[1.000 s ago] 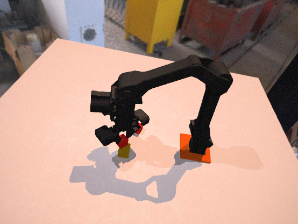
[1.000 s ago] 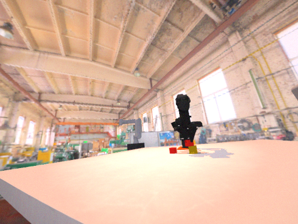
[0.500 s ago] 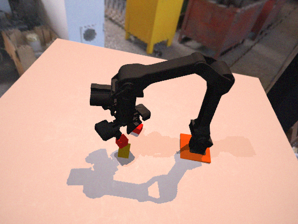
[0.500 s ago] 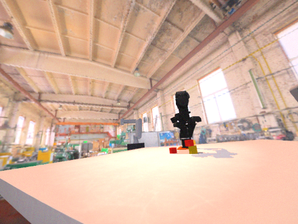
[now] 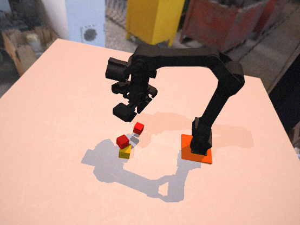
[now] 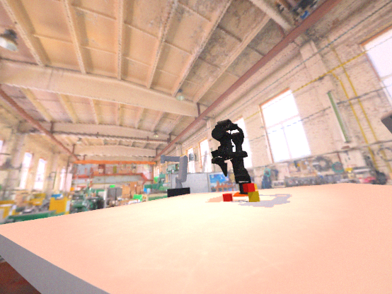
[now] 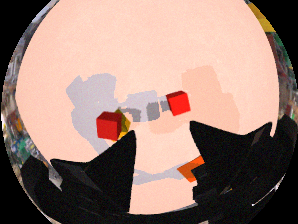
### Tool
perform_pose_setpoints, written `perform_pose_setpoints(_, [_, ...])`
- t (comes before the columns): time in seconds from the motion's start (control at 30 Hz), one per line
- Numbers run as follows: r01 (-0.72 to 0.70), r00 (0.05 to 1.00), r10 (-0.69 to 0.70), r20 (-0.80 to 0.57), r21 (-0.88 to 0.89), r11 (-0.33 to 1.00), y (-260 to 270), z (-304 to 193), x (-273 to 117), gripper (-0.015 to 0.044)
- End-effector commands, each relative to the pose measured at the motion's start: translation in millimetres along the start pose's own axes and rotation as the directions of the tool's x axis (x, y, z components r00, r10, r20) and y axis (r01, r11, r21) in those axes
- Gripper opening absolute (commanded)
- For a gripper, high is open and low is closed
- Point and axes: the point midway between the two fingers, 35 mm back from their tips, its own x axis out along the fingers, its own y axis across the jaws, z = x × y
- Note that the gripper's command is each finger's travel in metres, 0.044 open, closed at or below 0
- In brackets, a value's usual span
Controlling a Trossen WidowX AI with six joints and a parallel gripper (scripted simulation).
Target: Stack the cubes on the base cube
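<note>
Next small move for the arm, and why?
Probably shift the open end effector over the loose bright red cube and align before descending: that cube sits on the table, while the other red cube already rests on the yellow base cube.

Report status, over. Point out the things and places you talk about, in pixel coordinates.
End effector (image 5: 135, 114) (image 6: 236, 166) (image 7: 162, 129) open, empty. One red cube (image 5: 122, 141) (image 6: 248, 187) (image 7: 108, 126) atop yellow base (image 5: 124, 154) (image 6: 254, 196) (image 7: 125, 125); second (image 5: 138, 128) (image 6: 227, 197) (image 7: 178, 103) on table (image 5: 67, 194) (image 6: 198, 247) (image 7: 150, 50). No obstruction seen.

A black, six-jointed robot arm (image 5: 187, 57) (image 6: 240, 169) arches high above the desk, its forearm nearly level and its wrist bent downward, while the black, two-fingered pincer (image 5: 132, 109) (image 7: 162, 129) hangs open, fingers apart and holding nothing.
</note>
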Motion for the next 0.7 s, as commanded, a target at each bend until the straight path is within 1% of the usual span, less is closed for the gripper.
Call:
perform_pose_setpoints(0.0, [0.0, 1.0, -0.001, -0.006, -0.097, 0.995, -24, -3, -7, 0.0265])
perform_pose_setpoints(0.1, [0.001, 1.0, -0.002, -0.005, -0.164, 0.987, -40, -6, -12, 0.0265])
perform_pose_setpoints(0.27, [0.001, 1.0, -0.002, -0.005, -0.168, 0.986, -41, -6, -11, 0.0265])
perform_pose_setpoints(0.57, [0.001, 1.0, -0.002, -0.005, -0.168, 0.986, -41, -6, 46, 0.0265])
perform_pose_setpoints(0.67, [0.001, 1.0, -0.002, -0.005, -0.168, 0.986, -41, -6, 50, 0.0265])
